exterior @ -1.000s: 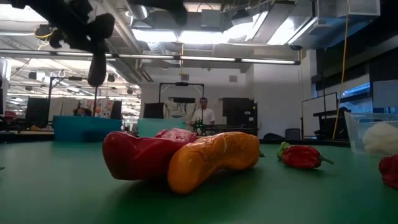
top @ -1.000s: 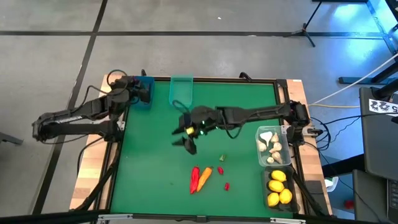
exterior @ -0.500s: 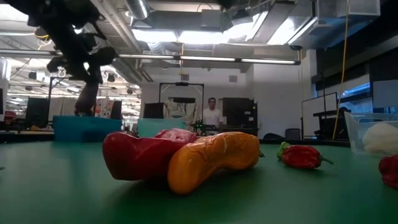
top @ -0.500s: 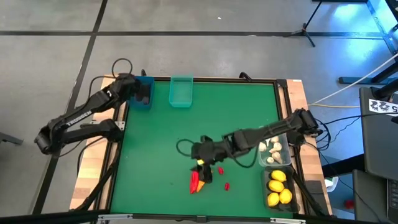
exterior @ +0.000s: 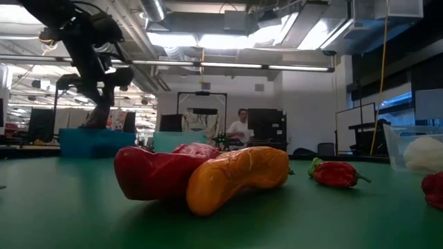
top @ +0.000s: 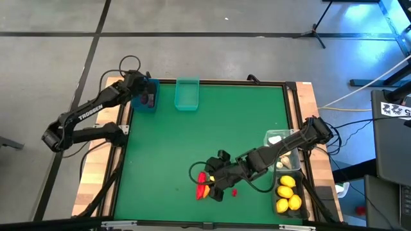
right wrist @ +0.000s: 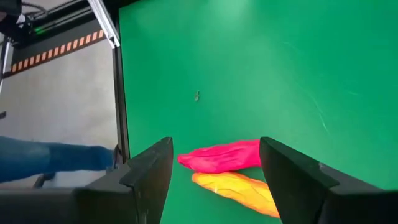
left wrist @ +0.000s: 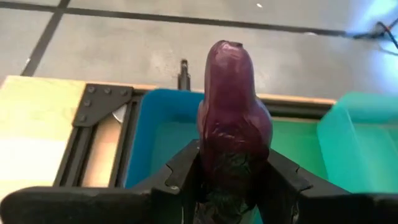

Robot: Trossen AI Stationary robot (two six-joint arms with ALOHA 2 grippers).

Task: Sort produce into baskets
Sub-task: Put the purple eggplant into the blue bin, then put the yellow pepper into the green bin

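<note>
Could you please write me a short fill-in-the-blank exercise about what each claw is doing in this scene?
1. The left claw is shut on a purple ____.
2. It holds this piece over the ____ bin.
3. The right claw is ____, poised over the red chili pepper and the orange pepper.
4. The dark grey bin holds yellow ____.

Missing words: eggplant; blue; open; lemons

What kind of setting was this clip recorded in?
Probably a robotics lab or workshop: exposed ceiling ducts and strip lights, bare concrete floor around the framed green table, and a person at equipment beyond.
</note>
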